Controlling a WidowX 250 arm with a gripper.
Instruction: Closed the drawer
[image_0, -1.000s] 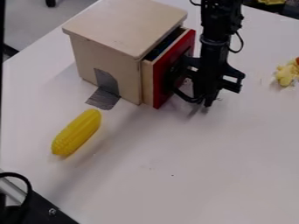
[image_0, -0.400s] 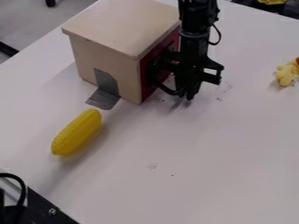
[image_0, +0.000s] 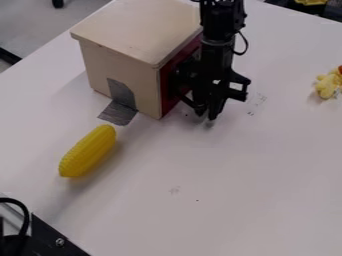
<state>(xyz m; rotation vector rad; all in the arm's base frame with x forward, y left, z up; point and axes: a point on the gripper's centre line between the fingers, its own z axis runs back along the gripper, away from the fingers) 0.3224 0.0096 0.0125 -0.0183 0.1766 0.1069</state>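
Fingers (image_0: 214, 110) set narrowly together, the black gripper (image_0: 206, 115) hangs with its tips down beside the red-fronted drawer (image_0: 189, 51), which sits pushed into the wooden box (image_0: 137, 27), while a yellow corn cob (image_0: 88, 151) lies apart from both on the white surface (image_0: 220, 195).

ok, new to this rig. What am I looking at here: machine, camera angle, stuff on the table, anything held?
The black machine is a robot arm, entering from the top. Its gripper hangs in front of the drawer's red front, which sits flush against a pale wooden box. I can't make out anything held. A fixed camera looks down at a slant. On the white table are that box, grey tape at its base, a yellow corn cob, and a small pale-yellow object at right.
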